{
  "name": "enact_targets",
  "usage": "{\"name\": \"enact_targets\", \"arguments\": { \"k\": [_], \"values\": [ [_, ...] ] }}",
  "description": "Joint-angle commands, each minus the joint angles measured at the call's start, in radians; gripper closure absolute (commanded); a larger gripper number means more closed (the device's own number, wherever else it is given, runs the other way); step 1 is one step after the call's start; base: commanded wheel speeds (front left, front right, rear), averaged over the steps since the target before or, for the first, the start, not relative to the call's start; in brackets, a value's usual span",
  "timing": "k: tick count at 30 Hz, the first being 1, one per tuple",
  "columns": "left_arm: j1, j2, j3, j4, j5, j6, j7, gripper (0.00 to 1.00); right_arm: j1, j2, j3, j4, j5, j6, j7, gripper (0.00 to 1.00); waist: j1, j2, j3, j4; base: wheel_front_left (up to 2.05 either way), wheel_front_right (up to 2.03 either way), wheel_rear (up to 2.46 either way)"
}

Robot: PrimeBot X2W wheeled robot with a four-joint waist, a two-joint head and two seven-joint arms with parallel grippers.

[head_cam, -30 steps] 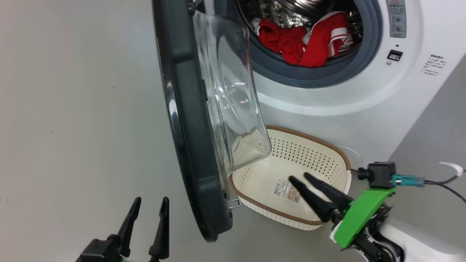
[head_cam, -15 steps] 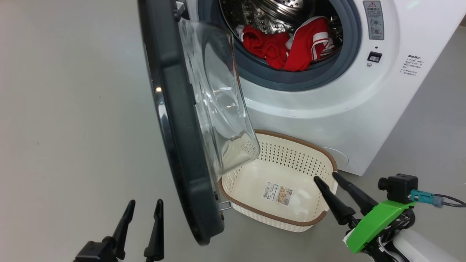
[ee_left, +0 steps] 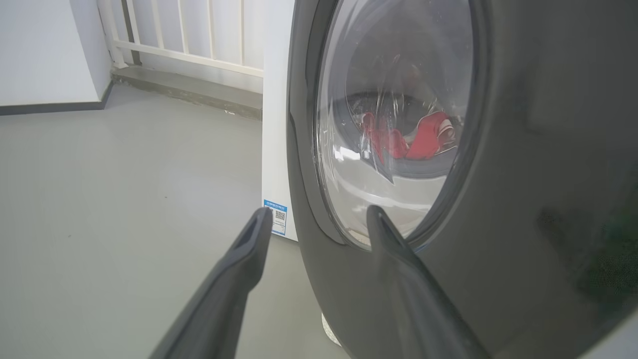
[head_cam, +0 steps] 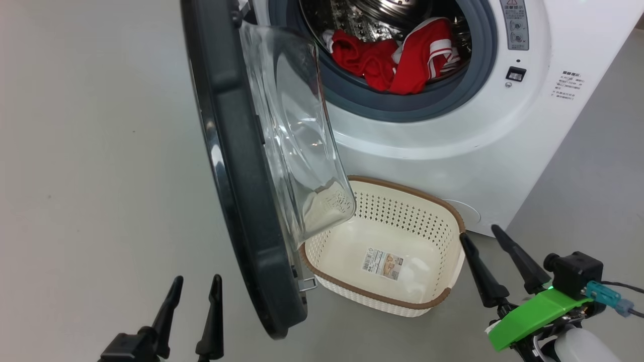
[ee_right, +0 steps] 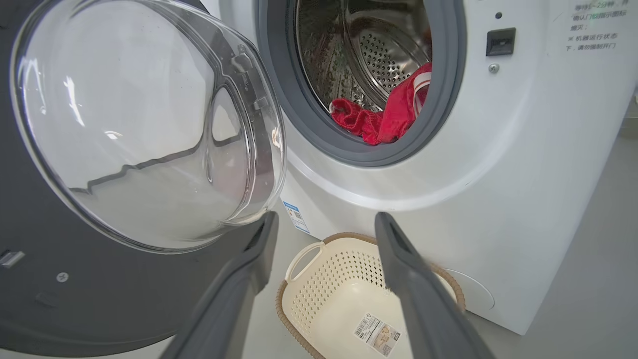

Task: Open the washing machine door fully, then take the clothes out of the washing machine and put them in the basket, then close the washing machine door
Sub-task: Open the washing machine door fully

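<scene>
While the washing machine stands w/ its door swung out to the left, the basket sits on the floor right below the opening, just beside the door; clothes lie in the drum. L gripper & R gripper: both spread, gripping nothing.

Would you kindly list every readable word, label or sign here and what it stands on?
No text reads clearly.
Blue label, washing machine corner: QR code, print too small.
Paper label, basket bottom: barcode, unreadable.
Chinese print, machine front: blurred.
Grey sticker: warning triangle, rest too small.
</scene>
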Motion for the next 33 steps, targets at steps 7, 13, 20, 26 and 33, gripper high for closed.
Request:
{"name": "enact_targets", "arguments": {
  "k": [7,13,20,26,33],
  "values": [
    [-0.018,0.011,0.035,-0.022,0.008,-0.003,-0.009,0.00,0.051,0.065,-0.106,-0.061,-0.139,0.007,-0.009,0.00,0.0000,0.0000,0.001,0.002,0.00,0.00,0.00],
    [-0.019,0.011,0.036,-0.023,0.009,0.000,-0.009,0.00,0.088,0.104,-0.161,-0.075,-0.242,0.007,-0.009,0.00,0.0000,0.0000,-0.002,0.004,0.00,0.00,0.00],
    [-0.018,0.011,0.034,-0.020,0.007,0.001,-0.009,0.00,0.119,0.129,-0.194,-0.077,-0.288,0.007,-0.009,0.00,0.0000,0.0000,-0.003,0.005,0.00,0.00,0.00],
    [-0.022,0.011,0.035,-0.020,0.004,0.001,-0.009,0.00,0.125,0.139,-0.210,-0.081,-0.303,0.007,-0.009,0.00,0.0000,0.0000,-0.002,0.002,0.00,0.00,0.00],
    [-0.038,0.011,0.076,-0.093,-0.041,0.004,-0.009,1.00,0.128,0.142,-0.213,-0.088,-0.315,0.007,-0.009,0.00,0.0000,0.0000,-0.007,0.002,0.00,0.00,0.00]
  ]
}}
